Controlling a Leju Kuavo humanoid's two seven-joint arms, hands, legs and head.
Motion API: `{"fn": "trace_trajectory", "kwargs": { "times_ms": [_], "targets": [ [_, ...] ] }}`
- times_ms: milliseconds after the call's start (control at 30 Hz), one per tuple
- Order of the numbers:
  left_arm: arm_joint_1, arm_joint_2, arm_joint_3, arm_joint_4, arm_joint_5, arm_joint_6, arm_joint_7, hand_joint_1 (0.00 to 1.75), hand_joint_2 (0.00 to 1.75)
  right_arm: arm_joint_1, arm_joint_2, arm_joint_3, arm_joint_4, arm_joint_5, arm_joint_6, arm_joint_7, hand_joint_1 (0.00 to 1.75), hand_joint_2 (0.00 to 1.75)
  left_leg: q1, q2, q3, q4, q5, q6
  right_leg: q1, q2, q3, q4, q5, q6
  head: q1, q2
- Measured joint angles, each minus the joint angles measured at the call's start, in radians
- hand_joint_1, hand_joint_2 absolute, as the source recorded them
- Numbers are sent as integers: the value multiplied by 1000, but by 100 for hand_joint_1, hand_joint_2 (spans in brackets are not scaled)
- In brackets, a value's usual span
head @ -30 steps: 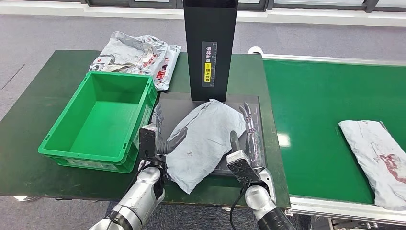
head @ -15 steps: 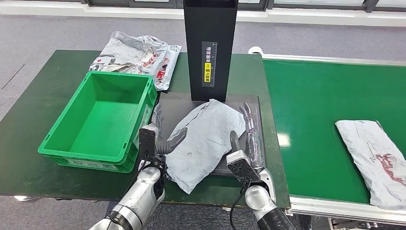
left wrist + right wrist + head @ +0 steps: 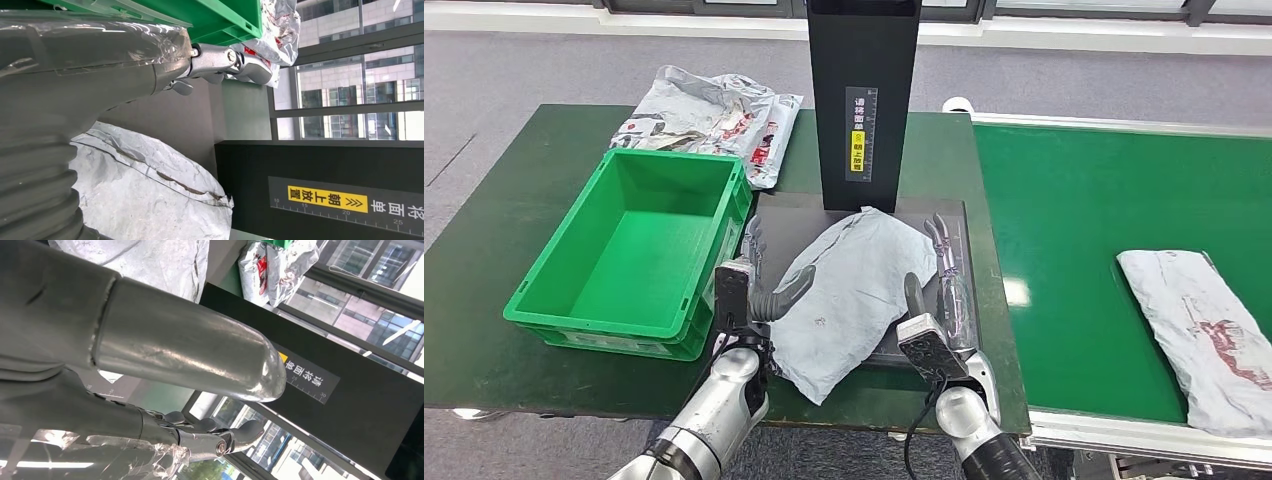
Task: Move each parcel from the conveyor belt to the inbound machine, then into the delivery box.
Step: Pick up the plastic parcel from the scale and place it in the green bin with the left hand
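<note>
A crumpled grey parcel [image 3: 844, 295] lies on the dark platform [image 3: 779, 215] of the inbound machine, below its black tower [image 3: 864, 100]. My left hand [image 3: 759, 275] stands at the parcel's left edge with fingers stretched forward and its thumb lying against the parcel. My right hand [image 3: 942, 290] stands at the parcel's right side, fingers apart and holding nothing. The left wrist view shows the parcel [image 3: 150, 200] beside straight fingers [image 3: 235, 60]. A second grey parcel [image 3: 1214, 335] with red print lies on the green conveyor belt [image 3: 1084, 220]. The green delivery box [image 3: 634, 250] stands left of the platform.
A heap of silver-grey parcels [image 3: 714, 115] lies on the green table [image 3: 514, 190] behind the box. The conveyor's pale frame [image 3: 1124, 440] runs along its near edge. The tower rises straight behind the platform.
The parcel on the conveyor belt has slid a little to the left. Both hands and the parcel on the platform have stayed put.
</note>
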Motion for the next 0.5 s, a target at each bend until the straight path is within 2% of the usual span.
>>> {"fn": "trace_trajectory", "kwargs": {
  "times_ms": [500],
  "targets": [
    [-1, 0, 0, 0, 0, 0, 0, 0, 175, 0, 0, 0, 0, 0, 0, 0, 0, 0, 0, 0, 0, 0, 0, 0, 0, 0, 0, 0, 0, 0, 0, 0]
  ]
}}
